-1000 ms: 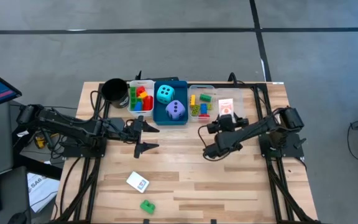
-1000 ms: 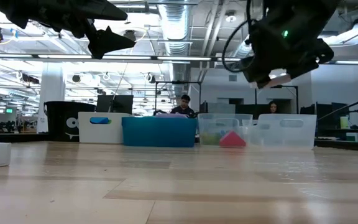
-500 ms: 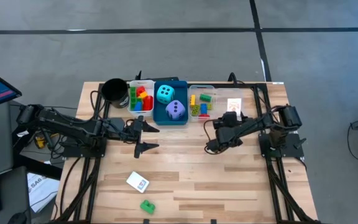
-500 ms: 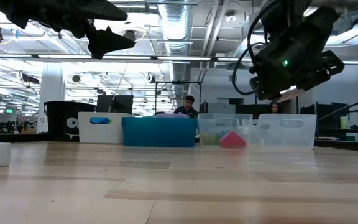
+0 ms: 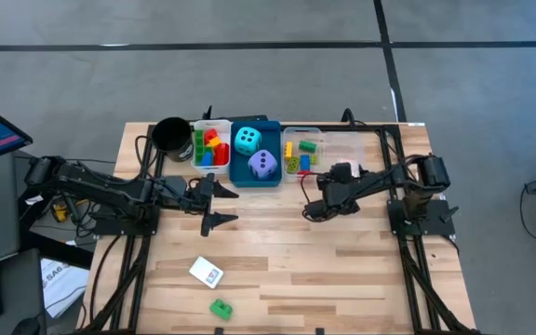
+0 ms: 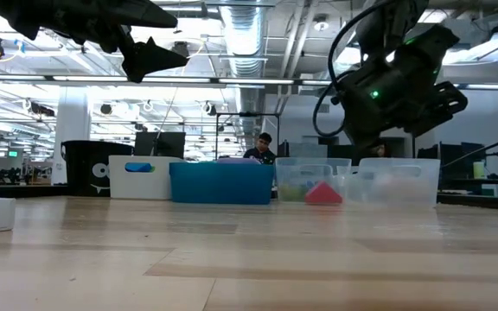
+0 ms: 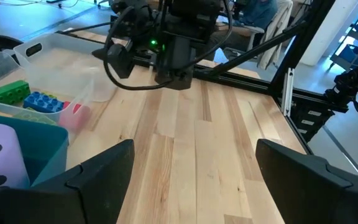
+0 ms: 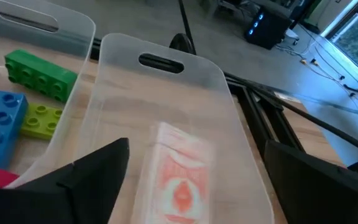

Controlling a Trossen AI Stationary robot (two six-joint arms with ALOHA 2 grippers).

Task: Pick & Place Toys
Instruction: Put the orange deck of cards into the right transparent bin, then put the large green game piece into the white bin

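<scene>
My right gripper (image 5: 341, 167) is open and empty above the near end of the rightmost clear tray (image 5: 359, 141). In the right wrist view a white card with a red print (image 8: 180, 177) lies flat on that tray's floor (image 8: 123, 124), below the open fingers. My left gripper (image 5: 223, 201) is open and empty, hovering above the table left of centre. A white card (image 5: 206, 272) and a green brick (image 5: 221, 307) lie on the table near its front edge. The cyan die (image 5: 247, 140) and the purple die (image 5: 263, 165) sit in the blue tray.
A white tray of bricks (image 5: 210, 147), the blue tray (image 5: 273, 126) and a clear tray with bricks (image 5: 301, 154) stand in a row at the far edge, with a black round cup (image 5: 170, 135) to their left. People sit in the room beyond the table (image 6: 262, 145).
My right gripper has gone toward the far edge and down over the rightmost clear tray, carrying the white-and-red card. The card no longer shows under the gripper in the low view. It now lies in the tray, let go.
</scene>
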